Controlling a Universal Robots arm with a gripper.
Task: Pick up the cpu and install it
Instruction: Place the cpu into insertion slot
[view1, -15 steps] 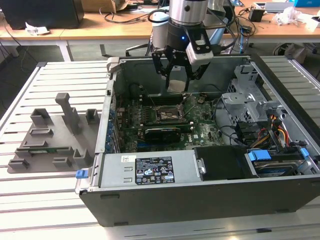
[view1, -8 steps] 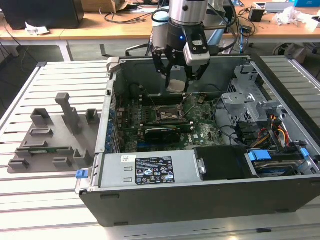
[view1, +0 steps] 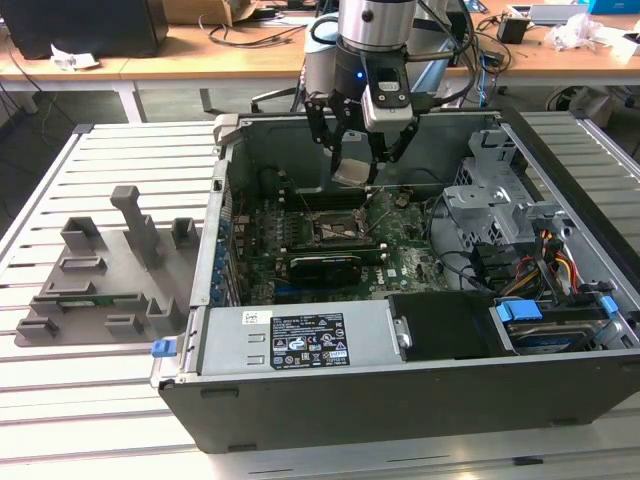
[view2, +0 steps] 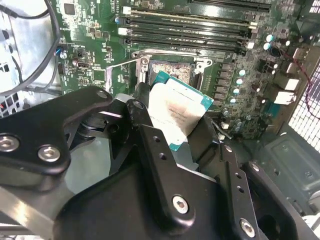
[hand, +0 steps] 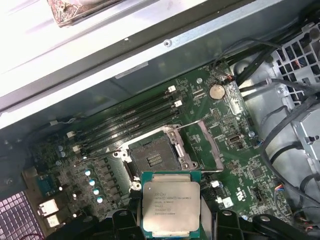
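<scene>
Upper centre, exterior view: gripper (view1: 354, 162) fingers clamp the cpu (view1: 350, 173) above the socket (view1: 336, 227); tilted seating could bend pins.

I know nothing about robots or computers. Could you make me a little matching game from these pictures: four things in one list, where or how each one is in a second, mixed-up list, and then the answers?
Things:
1. cpu
2. socket
3. tray
4. card

Places and states:
A. grey, on the slatted table outside the case
B. open and empty, on the green board
C. long and black, inside the case
D. held in the jaws above the board

Pairs: 1-D, 2-B, 3-A, 4-C.
</scene>
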